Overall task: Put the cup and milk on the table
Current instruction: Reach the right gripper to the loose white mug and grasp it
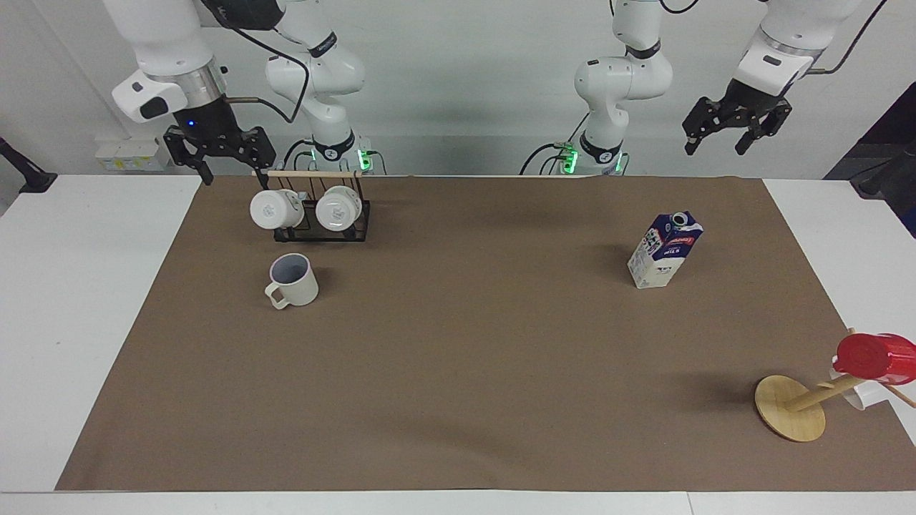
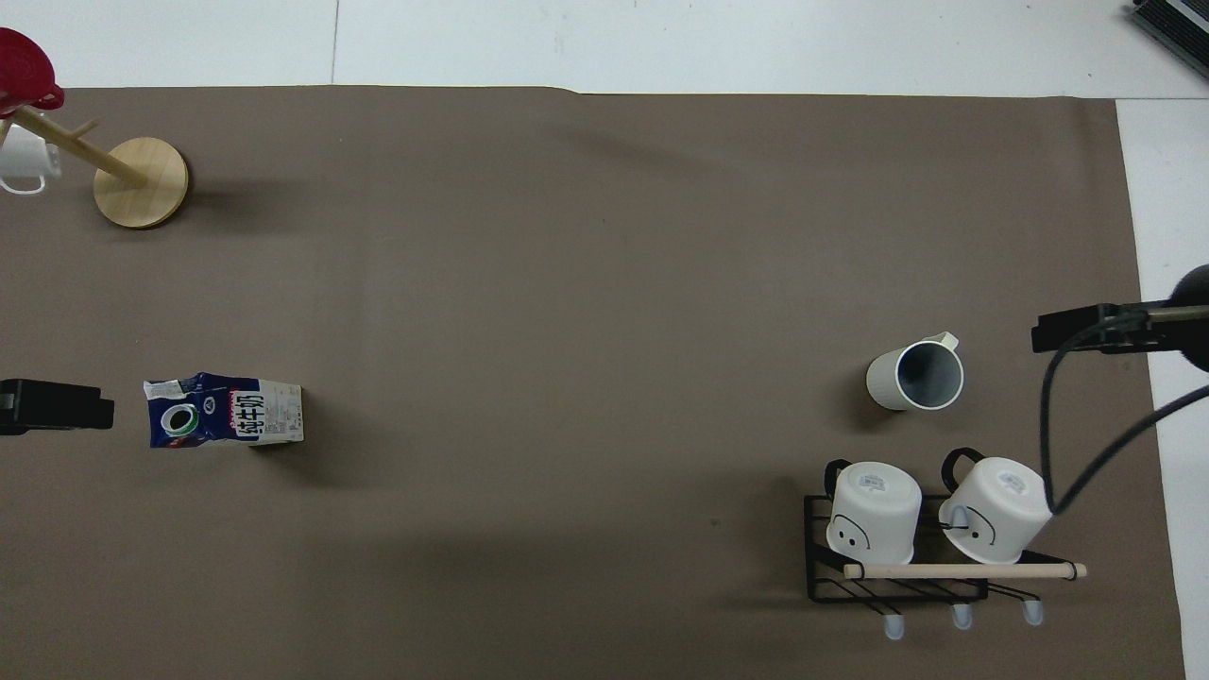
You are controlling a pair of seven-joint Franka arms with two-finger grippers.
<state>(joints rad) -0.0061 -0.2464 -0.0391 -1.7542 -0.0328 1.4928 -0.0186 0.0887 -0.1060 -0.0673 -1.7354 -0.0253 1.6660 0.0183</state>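
The cream-white cup [image 1: 293, 280] [image 2: 914, 376] stands upright on the brown mat of the table [image 1: 86, 286], just farther from the robots than the mug rack. The milk [image 1: 664, 250] [image 2: 225, 411], a blue and white carton, stands upright on the mat toward the left arm's end. My right gripper [image 1: 235, 175] hangs open and empty in the air over the mat's edge, apart from the cup. My left gripper [image 1: 715, 146] waits open and empty, high up at the left arm's end.
A black wire rack [image 1: 311, 211] [image 2: 907, 557] holds two white mugs close to the robots. A wooden stand [image 1: 791, 408] [image 2: 142, 181] with a red cup [image 1: 876, 357] on it stands at the left arm's end, far from the robots.
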